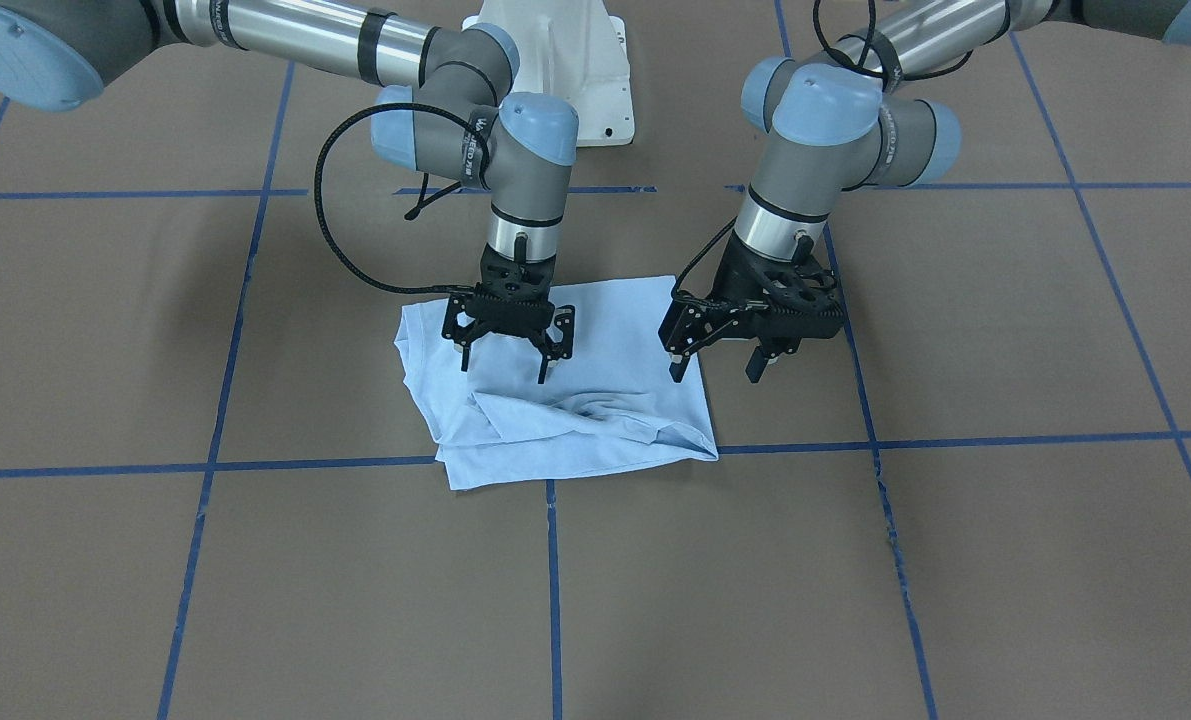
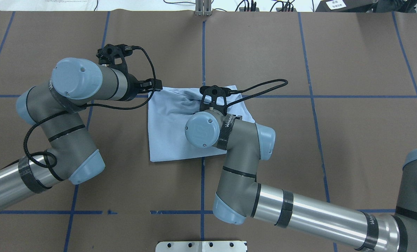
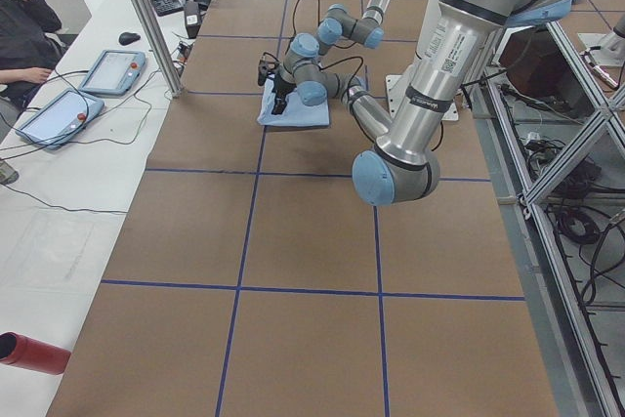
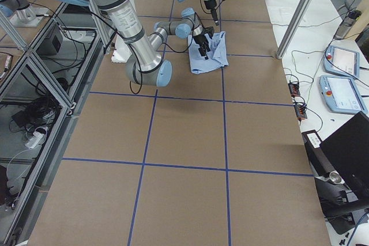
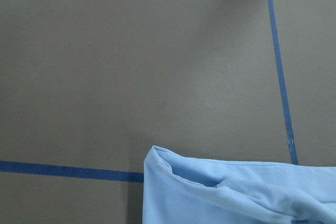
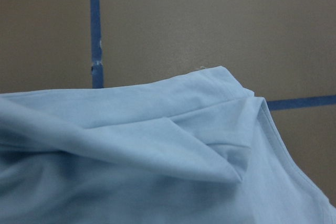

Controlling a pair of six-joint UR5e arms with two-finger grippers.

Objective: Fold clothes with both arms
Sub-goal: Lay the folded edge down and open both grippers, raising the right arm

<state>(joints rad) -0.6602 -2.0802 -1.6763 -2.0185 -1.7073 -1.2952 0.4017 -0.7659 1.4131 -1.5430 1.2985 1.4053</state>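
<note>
The light blue T-shirt (image 1: pixel 595 400) lies folded into a rough rectangle on the brown table, with bunched folds along its operator-side edge. It also shows in the overhead view (image 2: pixel 169 140) and in both wrist views (image 5: pixel 236 192) (image 6: pixel 131 156). Its print and neck label are hidden. My right gripper (image 1: pixel 505 365) is open, pointing down just above the shirt's middle, with nothing between the fingers. My left gripper (image 1: pixel 715 365) is open at the shirt's side edge, one fingertip (image 1: pixel 677 368) over the cloth's border and the other beyond the cloth. Neither gripper holds cloth.
Blue tape lines (image 1: pixel 550 560) divide the table into squares. The white pedestal base (image 1: pixel 555 60) stands behind the shirt. In the exterior left view an operator (image 3: pixel 20 26), two tablets (image 3: pixel 112 70) and a red cylinder (image 3: pixel 29 351) are beside the table.
</note>
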